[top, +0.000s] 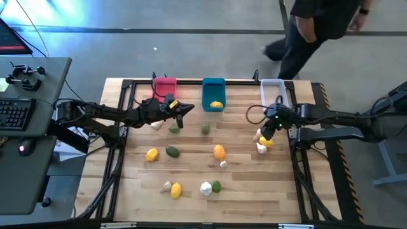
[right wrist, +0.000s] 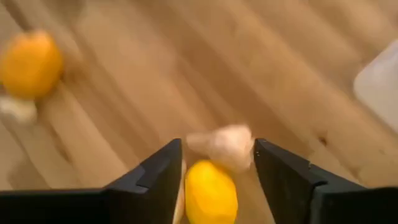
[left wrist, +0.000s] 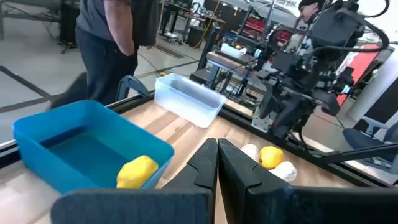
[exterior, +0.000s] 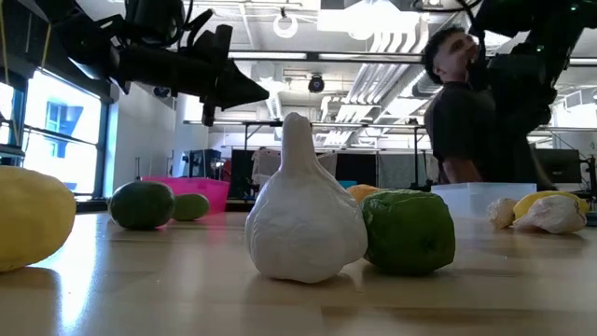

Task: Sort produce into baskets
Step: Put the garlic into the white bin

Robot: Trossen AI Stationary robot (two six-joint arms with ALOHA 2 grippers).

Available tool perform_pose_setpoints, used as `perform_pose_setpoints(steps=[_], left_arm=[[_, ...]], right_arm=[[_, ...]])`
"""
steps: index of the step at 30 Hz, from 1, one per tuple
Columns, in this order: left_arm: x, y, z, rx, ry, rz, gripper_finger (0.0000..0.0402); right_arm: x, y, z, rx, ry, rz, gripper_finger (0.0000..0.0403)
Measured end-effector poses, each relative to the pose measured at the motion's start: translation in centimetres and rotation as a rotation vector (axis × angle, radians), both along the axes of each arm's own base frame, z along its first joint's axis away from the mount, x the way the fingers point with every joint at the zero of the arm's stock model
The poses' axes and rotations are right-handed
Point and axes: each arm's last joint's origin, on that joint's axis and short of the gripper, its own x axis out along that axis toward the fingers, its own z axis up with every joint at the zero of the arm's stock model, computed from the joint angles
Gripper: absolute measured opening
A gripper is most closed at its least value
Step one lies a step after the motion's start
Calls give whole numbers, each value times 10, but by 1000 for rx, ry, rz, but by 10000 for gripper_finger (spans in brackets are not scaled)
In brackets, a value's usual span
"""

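left gripper (top: pixel 184 109) hangs above the table just in front of the pink basket (top: pixel 165 86), fingers pressed together, nothing between them; it appears to be waiting. blue basket (top: pixel 213 93) beside it holds one yellow lemon (top: pixel 216 105). white basket (top: pixel 273 89) at the right looks empty, though the right arm covers part of it.

loose produce lies over the middle and front of the table (top: pixel 241 184): green ones, yellow ones, an orange one (top: pixel 219 151), white garlic (top: pixel 206 188).

right gripper (top: pixel 267 132) is low over a small cluster near the white basket. wrist view: jaws spread, straddling a yellow lemon (right wrist: pixel 211 191) with a pale garlic piece (right wrist: pixel 227 146) touching it. neither looks pinched.

step in hand, as i judge it: a pick at the right cluster. most produce is not yet sorted.

next move calls for closing on one item only; the pair touch, so the jaws risk catching both or nudging one away. lemon would go to blue, garlic probably to white.
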Motion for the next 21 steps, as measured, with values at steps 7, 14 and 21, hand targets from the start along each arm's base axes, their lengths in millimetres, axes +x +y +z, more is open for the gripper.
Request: perform_pose_setpoints(steps=[7,14,21], left_arm=[[-1,1,-4,30,55,-6,0],[-1,1,-7,40,83,-9,0],[-2,0,-10,46,126,-12,0]], right_arm=[[16,-2,-17,34,163,126,240],[32,-7,-38,57,291,155,248],[43,-11,-54,54,362,110,248]])
